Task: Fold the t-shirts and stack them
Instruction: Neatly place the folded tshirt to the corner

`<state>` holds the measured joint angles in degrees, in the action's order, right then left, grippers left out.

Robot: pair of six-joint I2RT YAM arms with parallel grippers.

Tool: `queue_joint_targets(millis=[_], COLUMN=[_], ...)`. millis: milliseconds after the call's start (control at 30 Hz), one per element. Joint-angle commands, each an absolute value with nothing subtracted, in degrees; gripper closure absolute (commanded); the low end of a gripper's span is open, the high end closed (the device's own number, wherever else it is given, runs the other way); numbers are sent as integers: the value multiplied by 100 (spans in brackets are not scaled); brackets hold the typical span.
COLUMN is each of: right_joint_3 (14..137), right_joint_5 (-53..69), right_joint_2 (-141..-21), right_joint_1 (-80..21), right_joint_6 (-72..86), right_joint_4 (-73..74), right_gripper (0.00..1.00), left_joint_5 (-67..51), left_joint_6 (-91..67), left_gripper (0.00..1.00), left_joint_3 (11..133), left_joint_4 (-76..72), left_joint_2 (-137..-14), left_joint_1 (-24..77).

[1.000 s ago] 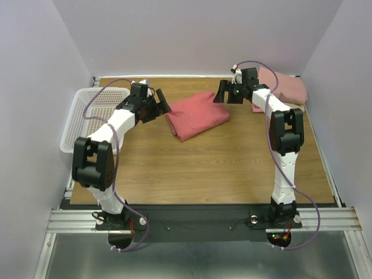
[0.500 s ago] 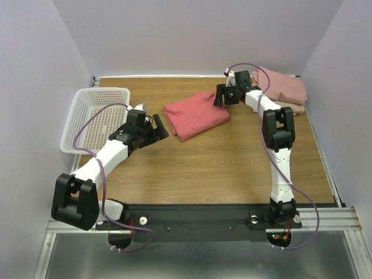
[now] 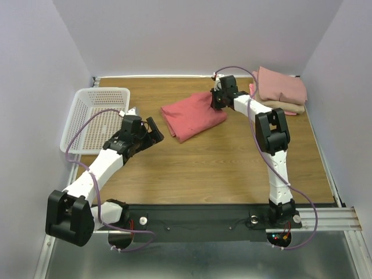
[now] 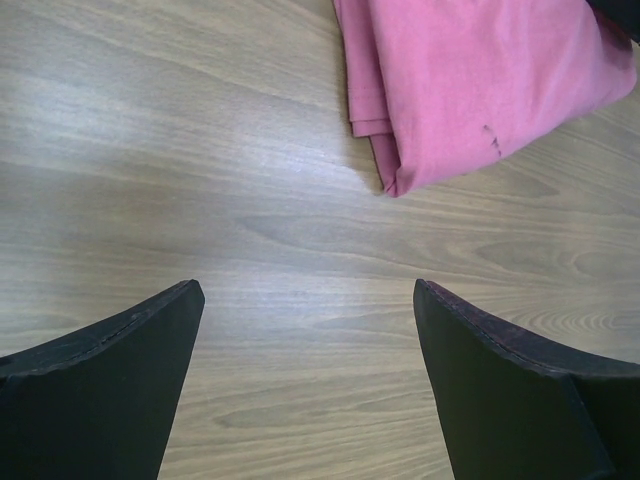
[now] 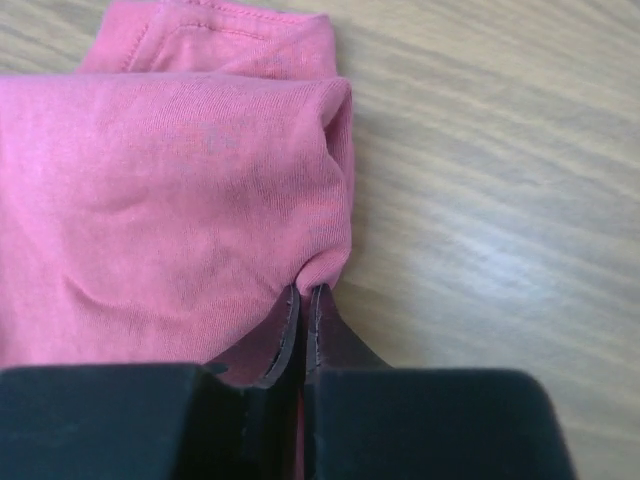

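Left gripper [image 4: 305, 300]: wide open and holding nothing. It hangs over bare wood in the near left part of the table [image 3: 232, 174].
Shirt and left fingers: the closest corner of the red shirt [image 4: 480, 80] is a little way ahead of the open fingers. It does not touch them.
Basket [image 3: 93, 116]: white, at the left edge of the table, beside the left arm.
Red shirt place: it lies folded and a bit crooked in the middle of the far half of the table.
Red shirt feel: I think it is soft, light and floppy. It will not break. It could sag or come unfolded if it is lifted by one small bit.
Best hold: I think the edges and corners are best. Two corners of one side, one for each gripper, would keep it flat.
Right gripper [image 5: 303, 300]: closed tight, pinching a small fold of the red shirt.
Shirt and right fingers: the pinch is at the shirt's far right corner. The cloth goes right in between the two fingers. The rest of the shirt lies folded on the wood.
Pile of folded shirts [image 3: 282, 87]: in the far right corner of the table, just past the right gripper and apart from the red shirt.
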<state>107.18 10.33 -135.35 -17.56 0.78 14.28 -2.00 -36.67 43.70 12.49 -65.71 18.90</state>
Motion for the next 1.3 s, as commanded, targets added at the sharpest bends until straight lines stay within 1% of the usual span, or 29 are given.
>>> queue_joint_targets(millis=[0,133,200,267,300,400,567,700,867,1100,1267], right_joint_3=[10433,10345,10301,10292,10257,10195,10248,10511,11055,11838,12400], right_joint_5=[248,-657,-1176,-1632,-2079,-2687,-2725,-3022,-2831,-2909,-2734], right_joint_2=[-13378,-12868,-12579,-12402,-12314,-11980,-11541,-11444,-11478,-11821,-11918], right_joint_1=[-2109,-2136,-2136,-2136,-2127,-2092,-1820,-1531,-1021,-677,-484], right_joint_6=[123,62,53,-175,-237,-492,-650,-896,-1133,-1547,-1617], right_joint_4=[1960,1942,1934,1934,1934,1925,1925,1925,1916,1925,1916], right_gripper=[99,100,100,100,100,100,100,100,100,99,100], left_joint_5=[-70,-44,193,228,237,290,404,545,642,694,721], left_joint_6=[-3718,-3762,-3797,-3806,-3806,-3806,-3832,-3850,-3858,-3850,-3832], left_gripper=[2,2,2,2,2,2,2,2,2,2,2], left_joint_3=[4350,4386,4429,4438,4438,4430,4482,4526,4562,4623,4693], left_joint_4=[1301,1353,1459,1511,1538,1564,1626,1766,1819,1854,1898], left_joint_2=[-6293,-6196,-6187,-6187,-6179,-6144,-6161,-6196,-6249,-6433,-6583], left_joint_1=[1872,1872,1872,1872,1872,1872,1872,1872,1872,1872,1872])
